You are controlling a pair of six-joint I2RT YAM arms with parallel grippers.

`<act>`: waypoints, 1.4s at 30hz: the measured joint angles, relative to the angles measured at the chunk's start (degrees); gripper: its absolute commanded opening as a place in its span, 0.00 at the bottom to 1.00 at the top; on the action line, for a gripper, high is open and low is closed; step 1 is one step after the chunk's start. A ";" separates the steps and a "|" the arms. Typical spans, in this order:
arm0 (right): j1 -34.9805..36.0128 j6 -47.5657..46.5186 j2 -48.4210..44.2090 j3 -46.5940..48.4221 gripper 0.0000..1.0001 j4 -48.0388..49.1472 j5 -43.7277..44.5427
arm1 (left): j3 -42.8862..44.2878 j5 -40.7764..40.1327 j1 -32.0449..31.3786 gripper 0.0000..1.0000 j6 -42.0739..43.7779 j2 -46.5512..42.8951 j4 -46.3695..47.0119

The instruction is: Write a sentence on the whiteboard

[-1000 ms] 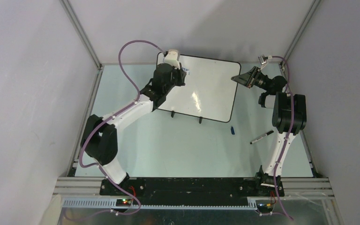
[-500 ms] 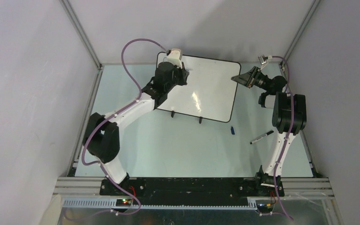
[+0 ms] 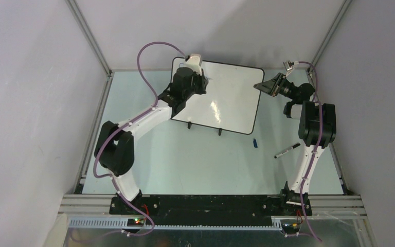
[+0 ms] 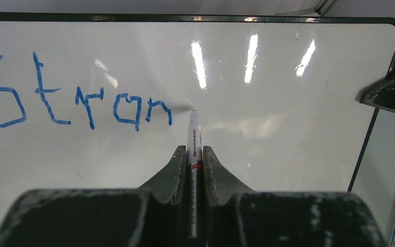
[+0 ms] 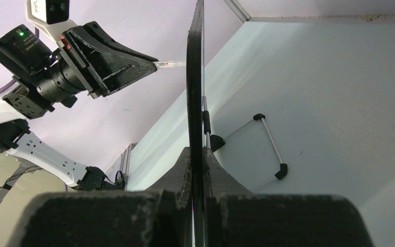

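Lilac-grey walls (image 3: pixel 31 103) enclose a pale green table (image 3: pixel 195 154), at whose far edge the whiteboard (image 3: pixel 231 98) stands propped, long axis running left to right, face towards the arms. The right gripper (image 5: pixel 196 154) is clamped on its right rim; the left gripper (image 4: pixel 194 154), closed on a marker (image 4: pixel 193 135), points it straight at the board, tip just right of the sentence (image 4: pixel 77 103), blue letters reading "Stran".

Pale lilac walls (image 3: pixel 25 103) (matte, evenly lit) enclose a mint-green table (image 3: pixel 195 159).

A robotics lab test cell: aluminium frame (image 3: pixel 88 37), blank wall panels (image 3: pixel 31 103), pale table (image 3: pixel 195 159), exposed purple cables (image 3: pixel 158 42).
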 measured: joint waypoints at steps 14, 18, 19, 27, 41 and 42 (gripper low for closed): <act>0.00 0.00 0.00 0.00 0.00 0.00 0.00 | 2.73 -0.57 0.00 0.00 0.07 1.64 -1.49; 0.00 0.00 0.00 0.00 0.00 0.02 0.00 | 3.26 -0.90 0.00 0.00 0.11 1.92 -1.62; 0.00 0.00 0.00 0.00 0.00 0.00 0.00 | 3.26 -1.05 0.00 0.00 0.13 1.97 -1.75; 0.00 0.00 0.00 0.00 0.00 0.00 0.00 | 4.20 -1.53 -0.09 0.00 0.61 2.45 -2.54; 0.00 0.00 0.00 0.00 0.00 0.00 0.00 | 5.09 -3.06 -0.09 0.00 1.05 2.67 -3.43; 0.00 0.00 0.00 0.00 0.00 0.00 0.00 | 5.09 -3.06 -0.09 0.00 1.03 2.67 -3.45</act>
